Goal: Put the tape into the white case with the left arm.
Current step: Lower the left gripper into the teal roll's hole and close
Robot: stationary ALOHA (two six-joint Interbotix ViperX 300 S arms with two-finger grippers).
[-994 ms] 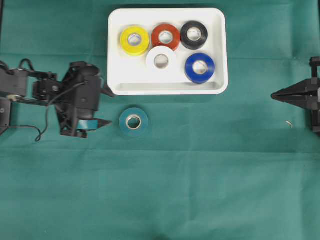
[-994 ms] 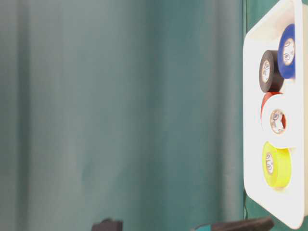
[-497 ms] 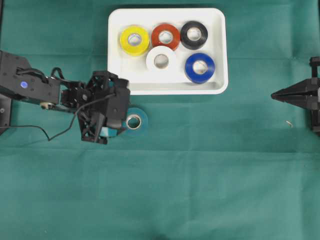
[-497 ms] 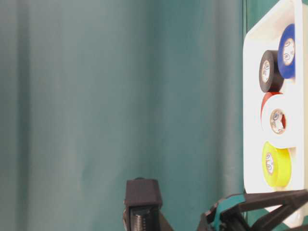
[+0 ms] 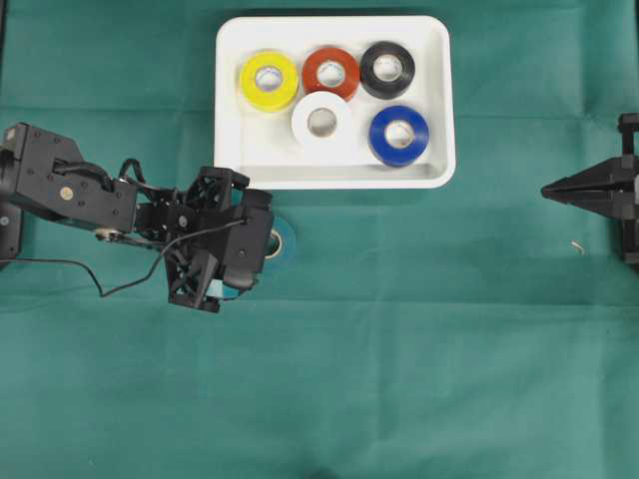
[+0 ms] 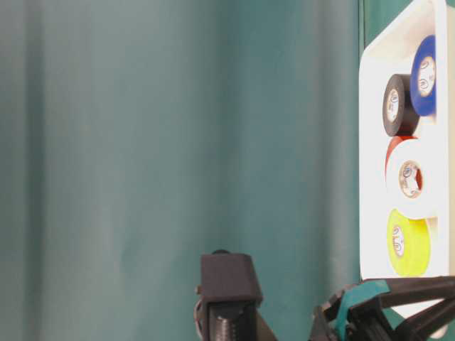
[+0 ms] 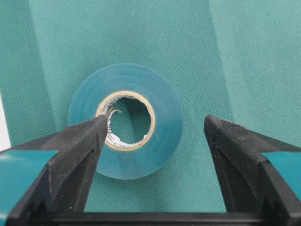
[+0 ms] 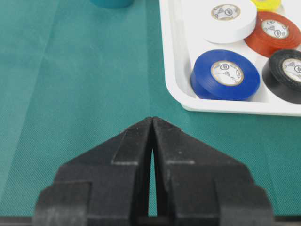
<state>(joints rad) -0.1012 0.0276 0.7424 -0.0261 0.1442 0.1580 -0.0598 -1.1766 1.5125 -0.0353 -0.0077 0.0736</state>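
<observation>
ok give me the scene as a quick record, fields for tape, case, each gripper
tape: teal roll flat on the green cloth, outside the case
white case: holds five rolls: yellow, red, black, white, blue
left gripper: open, one finger over the roll's core, the other beside the roll, not gripping
right gripper: shut, empty, at the right edge

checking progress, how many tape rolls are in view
6. Five lie in the white case: yellow, red, black, white, blue. The teal roll lies on the cloth.
</observation>
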